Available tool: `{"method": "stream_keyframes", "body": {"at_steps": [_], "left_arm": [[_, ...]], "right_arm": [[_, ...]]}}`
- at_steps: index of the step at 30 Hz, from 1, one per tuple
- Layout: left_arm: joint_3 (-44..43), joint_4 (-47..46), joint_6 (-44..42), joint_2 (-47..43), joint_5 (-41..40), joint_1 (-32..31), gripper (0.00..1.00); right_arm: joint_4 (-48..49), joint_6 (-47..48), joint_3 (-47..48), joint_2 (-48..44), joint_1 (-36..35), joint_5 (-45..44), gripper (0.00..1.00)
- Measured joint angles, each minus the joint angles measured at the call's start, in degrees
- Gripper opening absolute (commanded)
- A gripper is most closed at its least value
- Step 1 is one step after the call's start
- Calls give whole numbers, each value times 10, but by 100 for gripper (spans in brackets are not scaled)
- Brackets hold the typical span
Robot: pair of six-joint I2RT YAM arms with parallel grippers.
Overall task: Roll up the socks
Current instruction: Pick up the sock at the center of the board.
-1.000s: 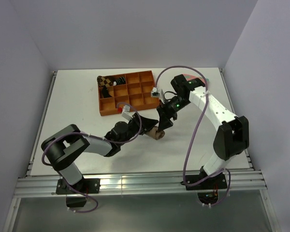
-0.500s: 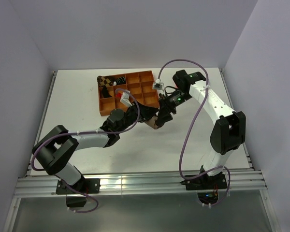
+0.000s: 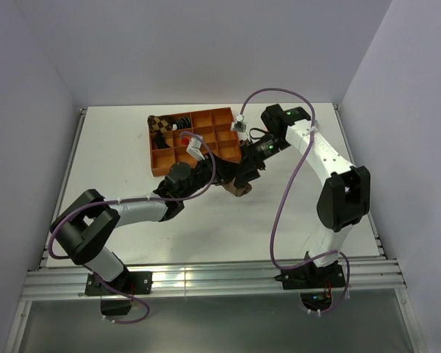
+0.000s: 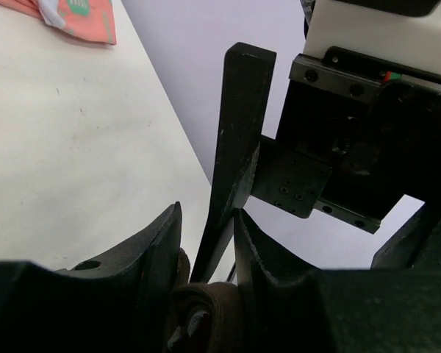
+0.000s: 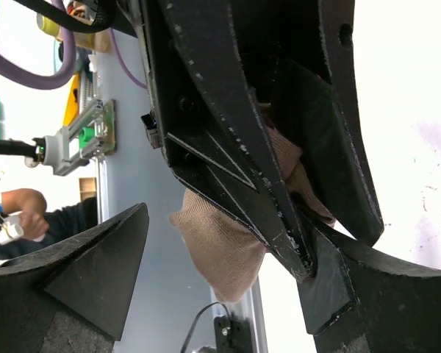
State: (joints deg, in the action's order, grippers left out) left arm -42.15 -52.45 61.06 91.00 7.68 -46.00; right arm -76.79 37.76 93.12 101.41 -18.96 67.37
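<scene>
Two claws meet over the counter [image 3: 294, 220]: the left claw [image 3: 229, 187] pinches the rolled tan sock [image 3: 240, 192], while the right claw [image 3: 246, 178] stands wide open, close against it.

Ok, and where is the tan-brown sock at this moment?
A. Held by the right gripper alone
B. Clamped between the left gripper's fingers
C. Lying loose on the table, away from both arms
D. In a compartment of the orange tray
B: the right wrist view shows the tan-brown sock pinched in the left gripper, while the right gripper stands wide open around it.
</scene>
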Motion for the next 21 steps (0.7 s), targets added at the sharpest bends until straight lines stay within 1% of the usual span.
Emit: {"method": "stream_keyframes", "body": {"at_steps": [16, 18, 20, 21], "left_arm": [[-7, -4, -29, 0, 0, 1, 0], [-8, -4, -29, 0, 0, 0, 0], [-9, -5, -29, 0, 0, 0, 0], [-9, -8, -29, 0, 0, 0, 0]], "right_arm": [[-2, -32, 6, 19, -17, -20, 80], [-3, -36, 6, 20, -18, -21, 78], [-3, -39, 6, 20, -18, -23, 73], [-3, -41, 6, 20, -18, -24, 68]]}}
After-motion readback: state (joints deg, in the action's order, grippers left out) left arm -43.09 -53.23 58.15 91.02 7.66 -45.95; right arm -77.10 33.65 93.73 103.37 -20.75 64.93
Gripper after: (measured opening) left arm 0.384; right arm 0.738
